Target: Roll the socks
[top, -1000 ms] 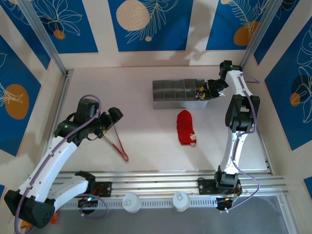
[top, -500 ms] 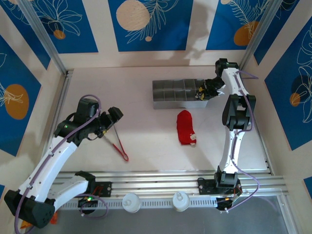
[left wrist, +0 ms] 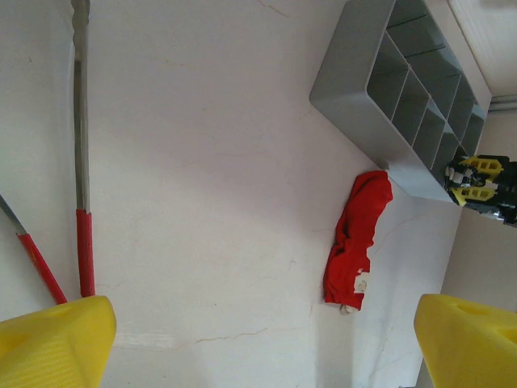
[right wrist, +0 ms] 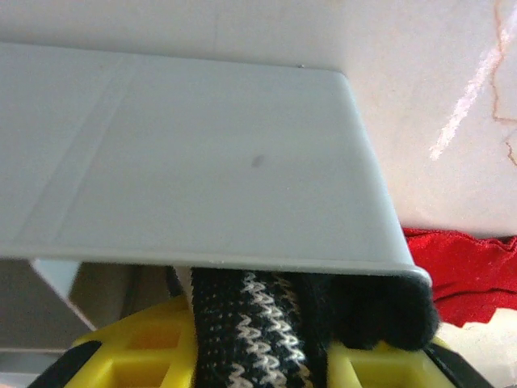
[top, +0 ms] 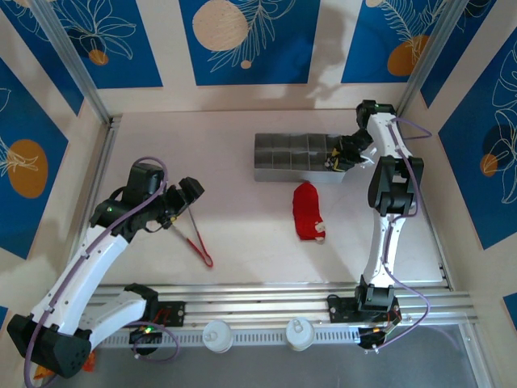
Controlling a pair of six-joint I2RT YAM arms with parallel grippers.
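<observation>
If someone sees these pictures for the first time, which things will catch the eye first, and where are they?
The bright red sock lies alone on the pale table, just in front of the grey compartment tray. At the tray's right end, the right arm's yellow fingers pinch a black sock with grey-white stripes. Red-handled tongs lie near the left arm.

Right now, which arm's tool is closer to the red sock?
Right. The right tool, gripping the black striped sock, sits at the grey organizer's end just behind the red sock; the left tool, open, is far off to its left by the tongs.
</observation>
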